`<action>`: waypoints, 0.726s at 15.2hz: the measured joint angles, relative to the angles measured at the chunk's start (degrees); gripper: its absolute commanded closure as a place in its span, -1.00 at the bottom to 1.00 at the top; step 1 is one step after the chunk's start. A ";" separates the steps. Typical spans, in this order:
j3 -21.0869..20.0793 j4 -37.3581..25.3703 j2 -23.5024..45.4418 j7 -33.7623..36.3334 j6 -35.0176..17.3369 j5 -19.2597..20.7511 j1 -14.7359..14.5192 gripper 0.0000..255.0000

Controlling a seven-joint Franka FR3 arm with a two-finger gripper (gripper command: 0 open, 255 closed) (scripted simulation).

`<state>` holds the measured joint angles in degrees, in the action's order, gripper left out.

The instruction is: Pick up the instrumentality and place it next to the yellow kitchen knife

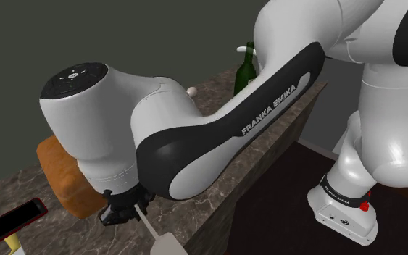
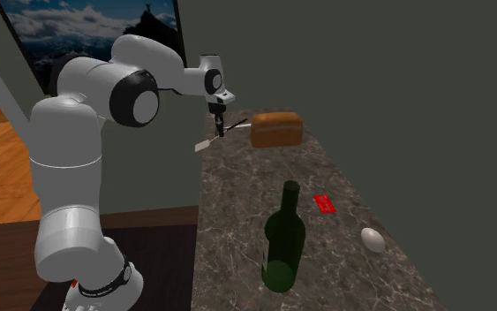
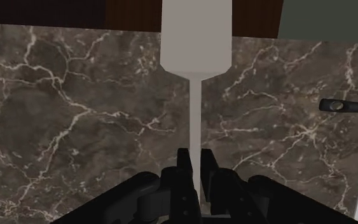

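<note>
**Spatula clamped in my end effector at the tabletop's edge**

My end effector [image 3: 196, 159] is clenched on the thin handle of a pale spatula [image 3: 195, 38]. In the wrist view the two black fingers press the stem from either side. The stem runs straight up the middle of the frame to the broad blade at the top. That blade reaches past the edge of the dark marbled tabletop [image 3: 75, 114] and lies over a brown strip beyond it. I cannot tell whether the spatula touches the stone or hangs just above it.

In the shoulder view my end effector [image 1: 126, 210] sits at the lower centre, under my bulky wrist. The spatula [image 1: 167, 244] slants from it toward the bottom edge. A brown loaf [image 1: 61, 174] stands just beside it to the left. A red phone [image 1: 10, 223] and a yellow handle [image 1: 12, 245] lie in the lower left corner. A green bottle [image 1: 246, 72] and an egg [image 1: 192, 91] sit higher up the frame.

In the second exterior view my end effector [image 2: 219, 126] is in the upper centre, with the spatula [image 2: 204, 144] angled down to its left. The loaf [image 2: 276, 130] is just to its right. The bottle [image 2: 283, 238], a small red packet and the egg [image 2: 373, 239] are lower in the frame, well apart from it.
</note>
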<state>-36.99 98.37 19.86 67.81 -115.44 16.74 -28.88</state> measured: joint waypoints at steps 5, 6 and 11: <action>0.52 0.94 1.96 1.50 -2.41 1.50 -0.91 1.00; 0.66 1.24 2.30 1.63 -2.98 1.77 -0.95 1.00; 1.33 2.71 3.95 2.66 -5.76 3.13 -1.42 1.00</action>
<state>-35.66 101.08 23.81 70.47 -121.20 19.87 -30.29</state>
